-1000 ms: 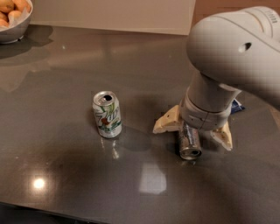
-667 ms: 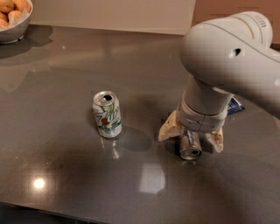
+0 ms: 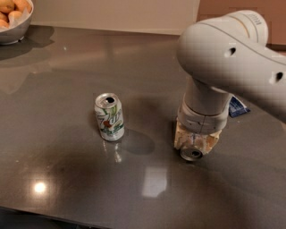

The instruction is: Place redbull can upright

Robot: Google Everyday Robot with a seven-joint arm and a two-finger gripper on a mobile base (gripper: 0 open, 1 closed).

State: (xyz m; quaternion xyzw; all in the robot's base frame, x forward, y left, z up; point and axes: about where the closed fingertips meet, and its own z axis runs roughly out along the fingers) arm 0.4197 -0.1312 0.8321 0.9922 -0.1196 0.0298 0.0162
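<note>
Food [image 3: 9, 10] that is round and orange-brown is sitting in a pale bowl [image 3: 18, 35] at the far left corner of the dark, shiny surface [image 3: 62, 76]. A white-and-green 7up can [image 3: 109, 117] is standing up straight a bit left of the middle of the surface, with its open top showing. It is standing well apart from the robot. Right of the middle, a big white arm [image 3: 223, 58] is reaching down from the right edge. The hand [image 3: 195, 142] is pointing down and sitting low, right at the surface. Its tan fingers [image 3: 181, 137] are closing in on both sides of the redbull can [image 3: 192, 154], but the hand is not gripping that can yet. Only the can's round silver end is peeking out under the hand. That end is facing the near edge, so the can is lying down and not standing. A flat blue packet [image 3: 237, 107] is peeking out from behind the arm, close to the right edge.
</note>
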